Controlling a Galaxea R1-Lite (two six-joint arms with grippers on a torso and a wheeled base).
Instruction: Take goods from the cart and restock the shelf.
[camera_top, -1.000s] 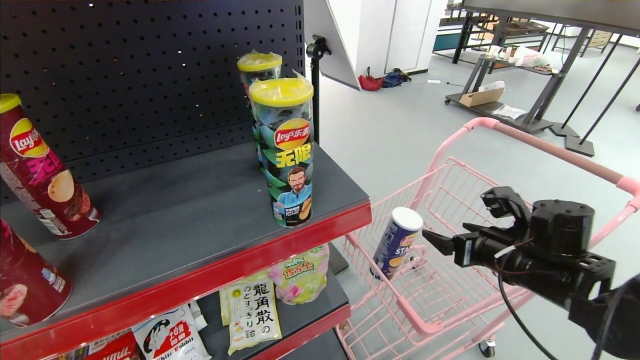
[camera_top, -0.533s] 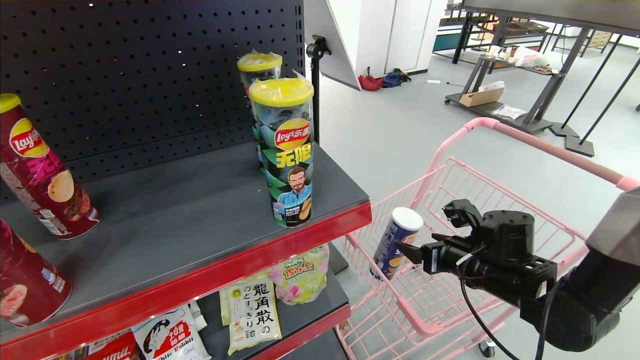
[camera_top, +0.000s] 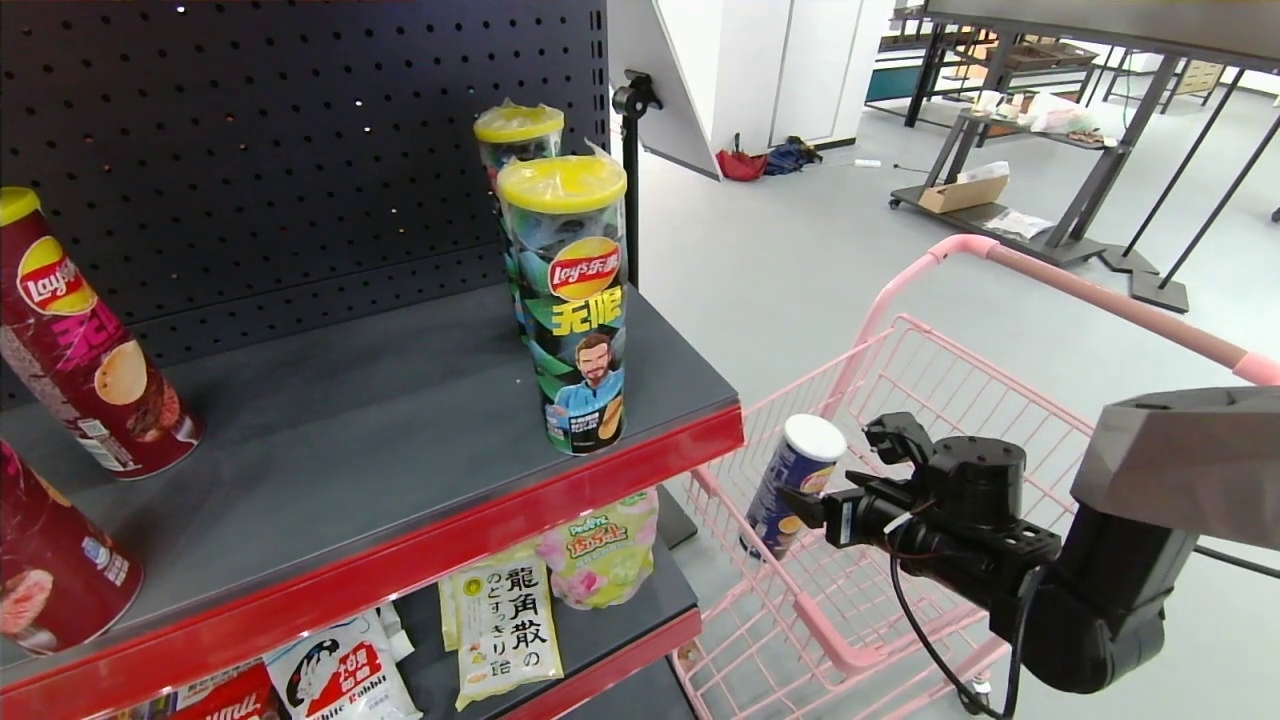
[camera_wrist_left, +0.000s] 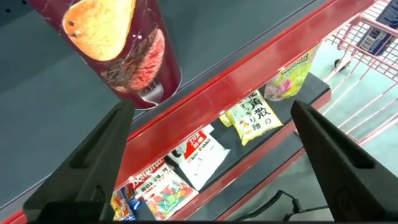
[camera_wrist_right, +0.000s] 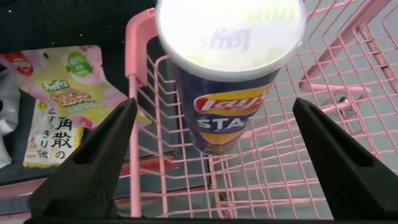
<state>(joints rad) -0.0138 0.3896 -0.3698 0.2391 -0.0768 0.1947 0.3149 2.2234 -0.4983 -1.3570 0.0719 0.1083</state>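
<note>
Right hand (camera_wrist_right: 214, 106) nearer blue can (camera_top: 790, 468) — open

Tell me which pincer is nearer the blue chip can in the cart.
Right. The right pincer, open, is right at the blue chip can in the pink cart; the left pincer is away at the shelf, beside a red chip can.

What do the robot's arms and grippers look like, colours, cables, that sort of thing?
The right gripper is matte black with two tapered wedge fingers, and behind it sits a round black wrist housing. Thin black cables loop beneath it. The forearm cover is angular and grey. The left gripper has the same dark wedge fingers.
</note>
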